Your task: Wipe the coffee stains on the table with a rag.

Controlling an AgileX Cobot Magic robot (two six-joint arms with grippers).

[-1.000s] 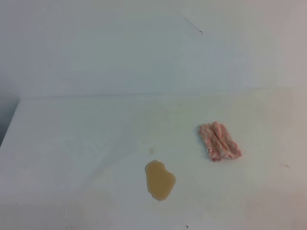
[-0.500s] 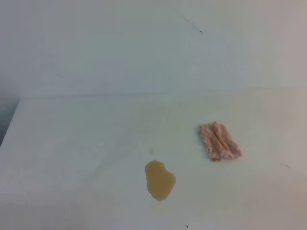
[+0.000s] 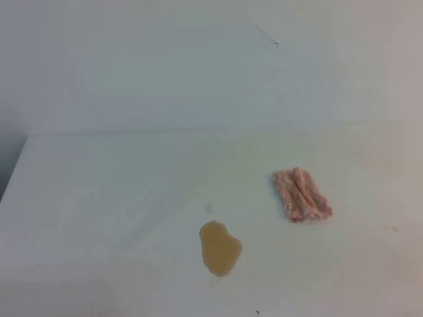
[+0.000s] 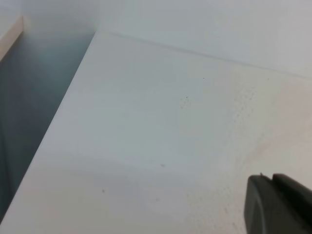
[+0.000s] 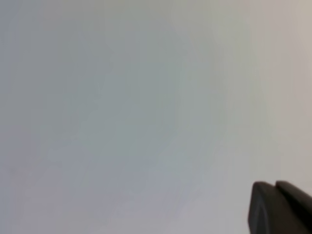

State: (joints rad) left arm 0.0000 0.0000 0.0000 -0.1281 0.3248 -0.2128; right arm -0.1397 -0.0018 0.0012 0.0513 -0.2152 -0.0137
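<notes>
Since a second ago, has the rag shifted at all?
No. The rag lies in the same spot, up and right of the coffee stain, untouched.

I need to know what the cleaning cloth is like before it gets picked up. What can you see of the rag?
The rag is a small pink-and-white mottled cloth that looks fuzzy. It is folded into a rough rectangle with ridges running along it. It lies flat on the white table, turned at a slant, up and to the right of the coffee stain and clear of it. Nothing but the table touches it.
</notes>
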